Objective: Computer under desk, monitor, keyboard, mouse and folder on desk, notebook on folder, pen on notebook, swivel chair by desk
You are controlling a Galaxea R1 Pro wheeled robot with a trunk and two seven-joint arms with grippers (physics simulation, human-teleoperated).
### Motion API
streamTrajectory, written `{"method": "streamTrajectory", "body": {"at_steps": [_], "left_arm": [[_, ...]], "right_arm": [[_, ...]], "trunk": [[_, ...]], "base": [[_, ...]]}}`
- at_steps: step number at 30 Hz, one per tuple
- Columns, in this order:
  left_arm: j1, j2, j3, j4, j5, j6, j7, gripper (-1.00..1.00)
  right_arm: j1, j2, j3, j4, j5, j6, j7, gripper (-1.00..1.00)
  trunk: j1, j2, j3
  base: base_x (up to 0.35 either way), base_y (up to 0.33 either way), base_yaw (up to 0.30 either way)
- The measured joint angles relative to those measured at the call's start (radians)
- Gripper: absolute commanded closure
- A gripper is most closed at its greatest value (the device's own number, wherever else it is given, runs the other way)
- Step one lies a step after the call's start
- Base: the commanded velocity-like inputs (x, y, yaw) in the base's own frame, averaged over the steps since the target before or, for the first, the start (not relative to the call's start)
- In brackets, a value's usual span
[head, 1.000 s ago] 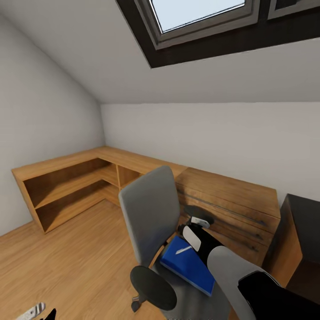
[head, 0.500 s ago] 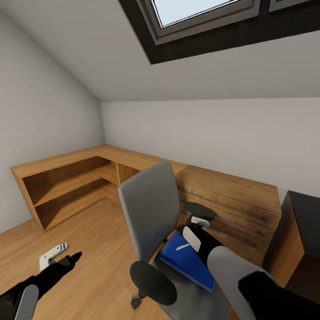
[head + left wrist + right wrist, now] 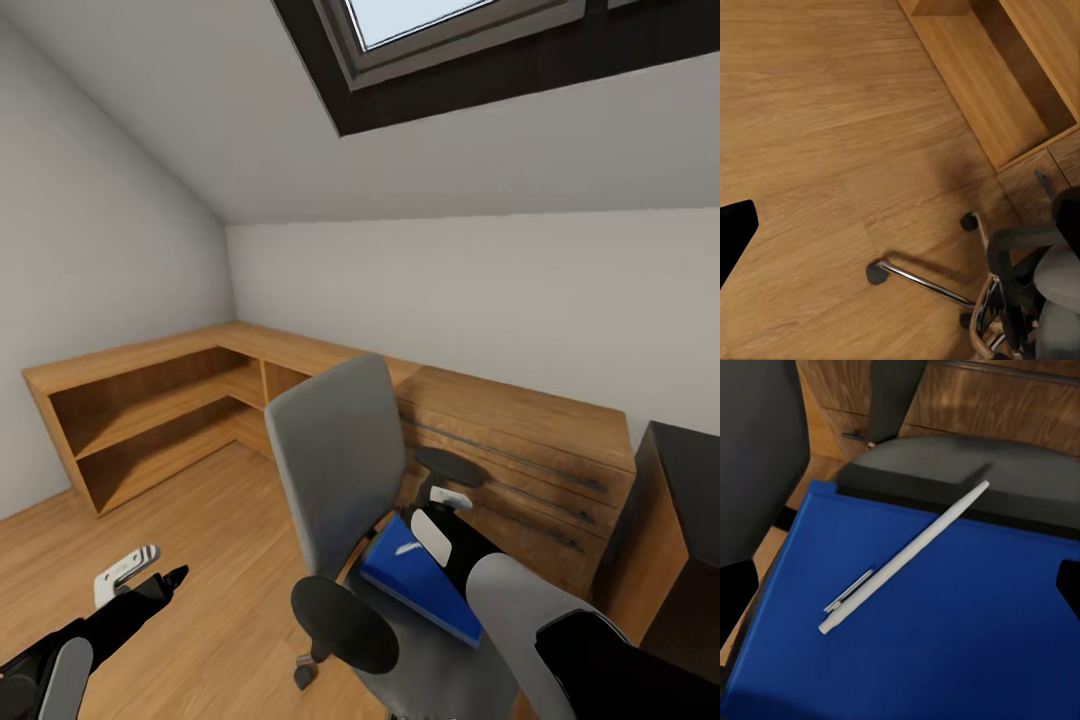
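Raised from the frame's bottom edge, the left gripper (image 3: 140,585) now hovers lower left over the floor, fingers spread wide. Right gripper (image 3: 437,503) hangs over the folder (image 3: 420,590) on the chair (image 3: 330,470), pen (image 3: 904,556) atop it; its fingers look spread, holding nothing. Pickup seems next.

Bright blue folder (image 3: 945,615), white pen (image 3: 904,556), grey swivel chair (image 3: 335,470), wood-brown floor (image 3: 832,135)

No legible text, label, brand, number or sign is appearing on any surface, including the folder (image 3: 922,615), the pen (image 3: 900,559), the swivel chair (image 3: 335,470) and the light-wood cabinet (image 3: 150,400).
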Motion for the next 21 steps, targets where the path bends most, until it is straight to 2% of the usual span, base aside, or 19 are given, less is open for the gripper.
{"method": "streamTrajectory", "body": {"at_steps": [2, 13, 21], "left_arm": [[0.0, 0.001, 0.001, 0.0, 0.0, 0.0, 0.0, -1.0], [0.0, 0.002, 0.003, 0.004, 0.001, 0.0, 0.0, -1.0], [0.0, 0.003, 0.02, 0.006, 0.002, -0.001, -0.001, -1.0]], "right_arm": [[0.0, 0.0, -0.001, 0.0, 0.002, 0.0, 0.0, -1.0], [0.0, 0.0, 0.001, -0.001, 0.002, -0.006, 0.0, -1.0], [0.0, 0.0, 0.002, -0.001, 0.002, -0.006, -0.002, -1.0]], "trunk": [[0.008, -0.014, -0.006], [0.008, -0.014, -0.006], [0.008, -0.014, -0.006]], "base": [[0.0, 0.0, 0.0], [0.0, 0.0, 0.005], [0.0, 0.0, 0.156]]}}
